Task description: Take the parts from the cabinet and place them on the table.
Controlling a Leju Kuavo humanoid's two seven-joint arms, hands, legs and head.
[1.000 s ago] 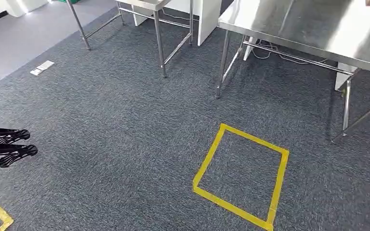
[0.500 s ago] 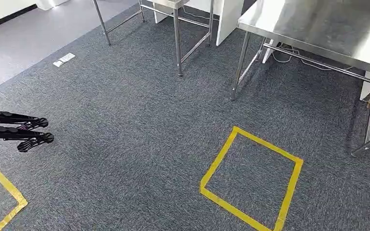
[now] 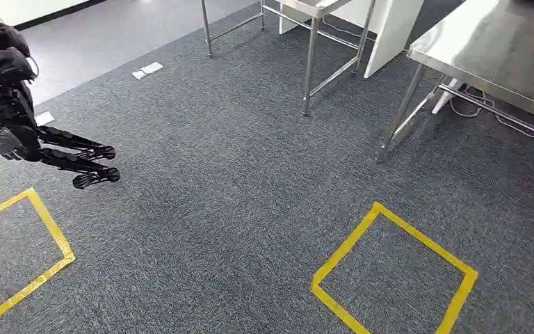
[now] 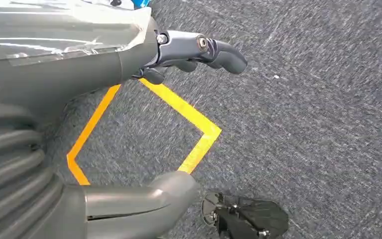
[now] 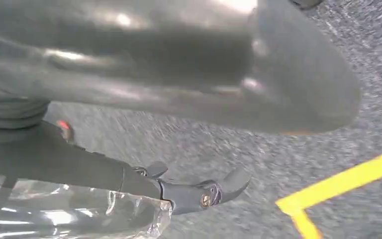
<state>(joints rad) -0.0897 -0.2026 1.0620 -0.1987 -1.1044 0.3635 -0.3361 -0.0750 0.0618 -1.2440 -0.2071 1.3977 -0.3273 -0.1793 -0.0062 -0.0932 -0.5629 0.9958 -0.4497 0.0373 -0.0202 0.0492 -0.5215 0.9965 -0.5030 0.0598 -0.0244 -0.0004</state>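
Note:
In the left wrist view my left hand (image 4: 179,50) hangs over the grey carpet. Its fingers are apart from the thumb (image 4: 144,199) and only floor shows between them. My right hand (image 5: 199,191) in the right wrist view is the same: dark fingers apart from the thick thumb (image 5: 258,74), nothing held. Clear shiny film (image 4: 54,25) lies along the outer side of the left fingers, and similar film (image 5: 54,214) along the right ones. A steel table (image 3: 487,49) stands at the far right of the head view.
A second steel table frame (image 3: 309,62) stands at the back. Two yellow tape squares mark the carpet, one at front right (image 3: 389,271), one at front left (image 3: 42,236). A black jointed machine with finger-like prongs (image 3: 76,163) stands at the left edge.
The whole head picture has slid to the right, so the camera has turned left. More of the black machine and the left yellow square have come into view.

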